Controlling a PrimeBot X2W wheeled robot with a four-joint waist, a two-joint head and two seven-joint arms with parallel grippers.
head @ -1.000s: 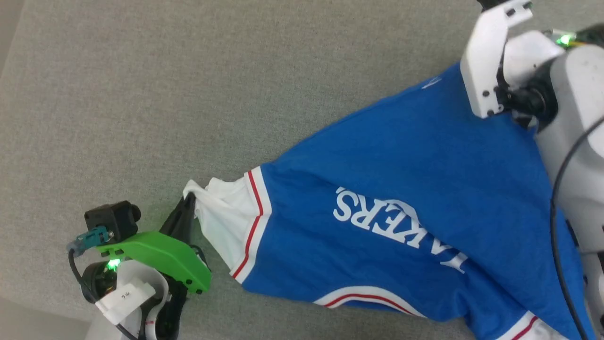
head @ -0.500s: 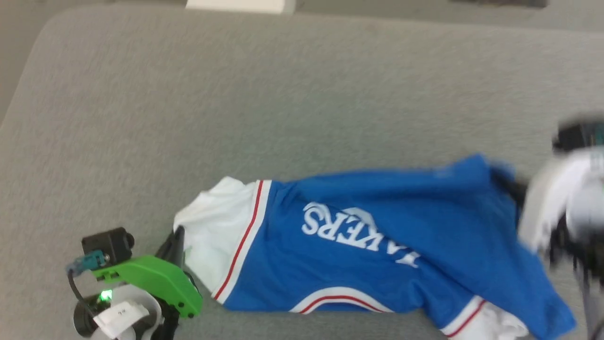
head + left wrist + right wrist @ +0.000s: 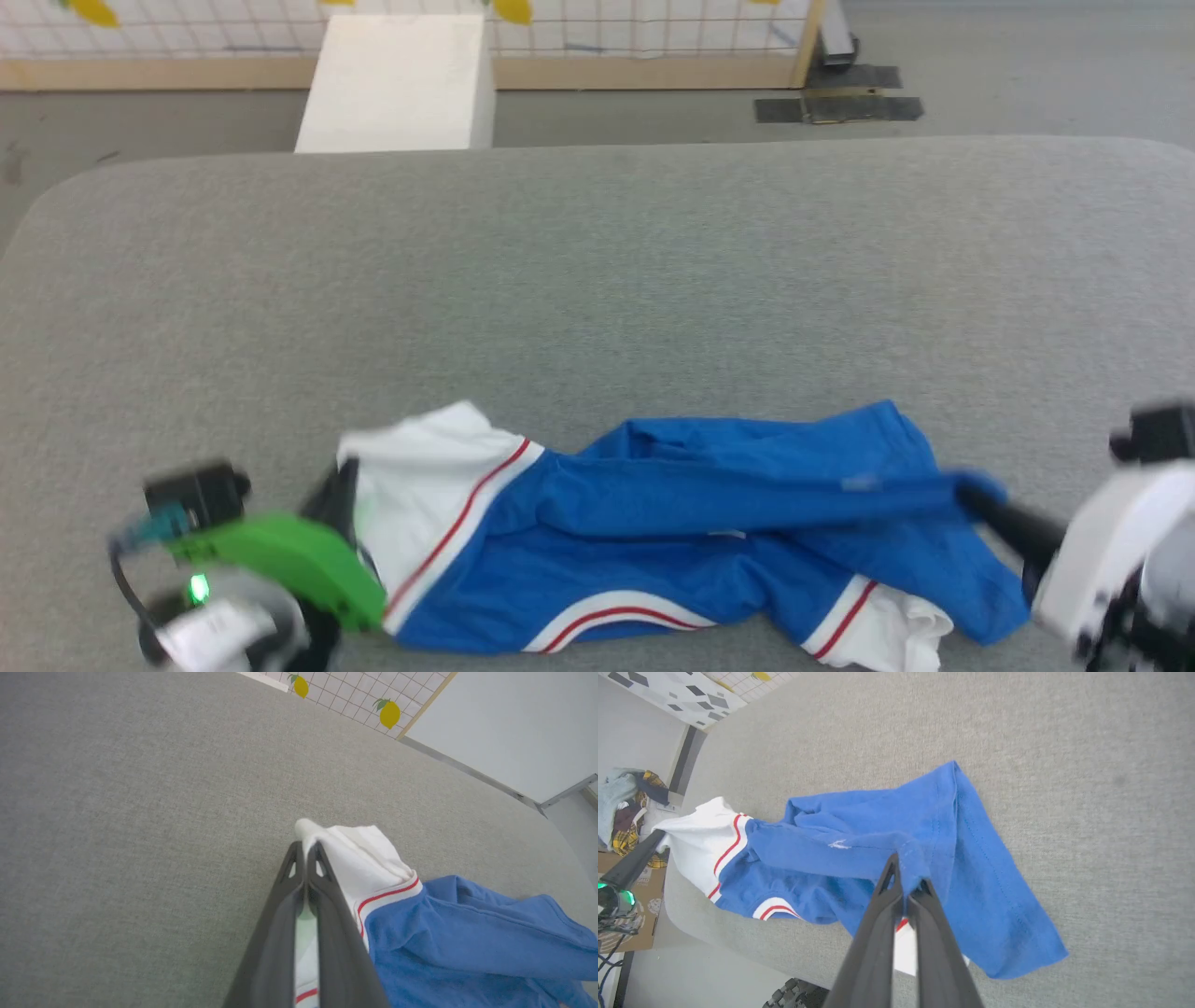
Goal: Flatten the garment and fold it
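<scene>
The garment (image 3: 709,523), a royal-blue jersey with white sleeves and red-striped trim, lies bunched and stretched between my two grippers near the table's front edge. My left gripper (image 3: 341,481) is shut on the white sleeve (image 3: 355,858) at the garment's left end; its fingers (image 3: 289,891) pinch the cloth. At the right end, my right gripper (image 3: 976,499) is shut on a blue fold (image 3: 910,856); its fingers (image 3: 889,882) grip that fold. The blue body (image 3: 859,844) sags in folds, and the lettering is hidden.
The grey fabric-covered table (image 3: 597,280) stretches far behind the garment. Past its far edge stand a white box (image 3: 397,84) and a tiled wall with lemon prints (image 3: 390,714). A pile of clothes (image 3: 626,807) and a cardboard box sit on the floor beside the table.
The head camera has tilted up, bringing the far edge and room into view. My right gripper has moved up and toward the front with the blue cloth, and the garment has collapsed into folds, hiding the lettering.
</scene>
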